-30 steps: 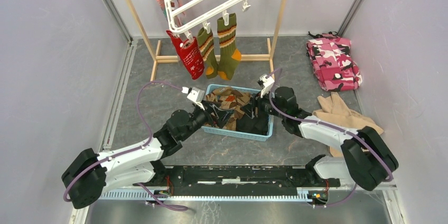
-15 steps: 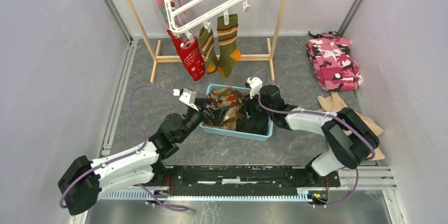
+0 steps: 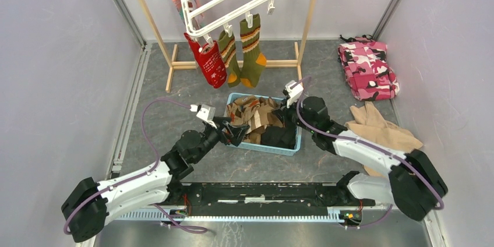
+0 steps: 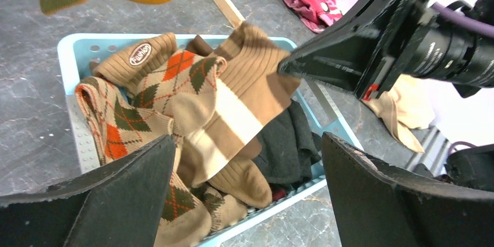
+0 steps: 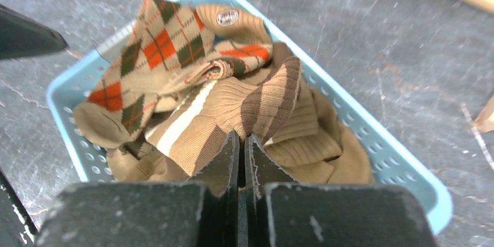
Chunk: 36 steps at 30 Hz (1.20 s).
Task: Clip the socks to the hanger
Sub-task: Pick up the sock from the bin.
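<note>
Right fingers [image 5: 228, 162] now tight on sock [image 5: 256, 98]

Right gripper [image 5: 242, 142] pinching a striped sock [image 5: 262, 98] in the basket [image 5: 378, 142]
Its two black fingers are pressed together on a fold of the tan, brown-banded sock atop the pile. Beyond it an argyle sock [image 5: 169, 49] with orange and olive diamonds and an oval label drapes across the light blue basket, which stands on a grey mottled floor [image 5: 396, 43].

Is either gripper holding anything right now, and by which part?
The right gripper is shut on the tan striped sock, pinching its ribbed, brown-banded edge. The left gripper is open and holds nothing.
</note>
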### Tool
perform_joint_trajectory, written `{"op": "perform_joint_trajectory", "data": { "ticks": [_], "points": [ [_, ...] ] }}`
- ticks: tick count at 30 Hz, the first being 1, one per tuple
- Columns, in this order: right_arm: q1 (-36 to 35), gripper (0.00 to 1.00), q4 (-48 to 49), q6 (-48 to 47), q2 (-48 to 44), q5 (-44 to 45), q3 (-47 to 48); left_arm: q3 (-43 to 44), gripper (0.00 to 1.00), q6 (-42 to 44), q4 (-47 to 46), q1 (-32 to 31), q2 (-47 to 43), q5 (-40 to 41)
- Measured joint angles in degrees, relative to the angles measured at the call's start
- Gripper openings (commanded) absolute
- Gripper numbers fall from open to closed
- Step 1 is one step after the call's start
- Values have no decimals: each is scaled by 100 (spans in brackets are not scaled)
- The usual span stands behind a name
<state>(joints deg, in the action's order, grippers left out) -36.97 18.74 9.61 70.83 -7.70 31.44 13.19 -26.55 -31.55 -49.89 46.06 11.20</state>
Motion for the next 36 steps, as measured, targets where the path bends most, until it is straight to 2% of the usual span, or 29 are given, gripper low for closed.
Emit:
{"op": "perform_joint_trajectory", "data": {
  "ticks": [7, 9, 15, 21, 25, 27, 29, 30, 36],
  "points": [
    [0, 5, 31, -249, -1005, 28, -234, -142, 97, -157, -33, 2, -225, -321],
    [0, 9, 33, -350, -1274, 26, -380, -142, 96, -166, -31, 2, -243, -393],
    [0, 14, -31, -588, -1554, 389, -490, -120, 92, -164, 129, 2, -304, -413],
    [2, 35, -380, -695, -297, 675, -304, 579, 80, 39, 1123, 4, -140, -50],
    [2, 55, -763, -723, 28, 885, -304, 1475, 78, 286, 2013, 2, 313, 361],
    [2, 63, -785, -723, 2, 964, -304, 1875, 73, 452, 2452, 4, 577, 608],
    [2, 68, -782, -748, -96, 994, -308, 2133, 62, 592, 2769, 2, 835, 861],
    [2, 69, -761, -743, -179, 994, -321, 2216, 60, 656, 2896, 4, 964, 977],
    [4, 72, -448, -734, -737, 977, -533, 2468, 57, 1014, 3254, 4, 1952, 1742]
  ]
}}
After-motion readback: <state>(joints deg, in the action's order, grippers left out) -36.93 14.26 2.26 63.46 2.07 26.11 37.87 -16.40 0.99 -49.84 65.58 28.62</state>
